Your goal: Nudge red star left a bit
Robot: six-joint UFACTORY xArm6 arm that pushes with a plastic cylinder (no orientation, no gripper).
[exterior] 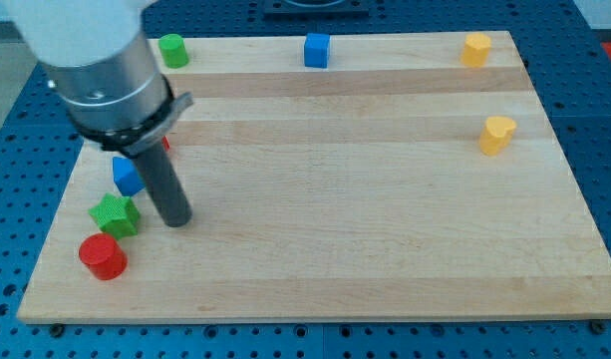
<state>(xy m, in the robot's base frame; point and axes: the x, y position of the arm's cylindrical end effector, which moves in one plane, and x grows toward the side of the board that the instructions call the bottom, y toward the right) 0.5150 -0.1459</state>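
My tip (176,220) rests on the board at the view's left, just right of the green star (115,214). Only a small red sliver (166,144) shows at the right edge of the arm's body, above the tip; its shape is hidden, so I cannot tell that it is the red star. A blue block (126,176) sits left of the rod, partly covered by it. A red cylinder (103,256) lies below the green star, near the board's lower left corner.
A green cylinder (172,50), a blue cube (316,50) and a yellow block (474,48) stand along the top edge of the wooden board (365,249). A yellow heart-like block (496,135) is at the right. The arm's body hides the upper left corner.
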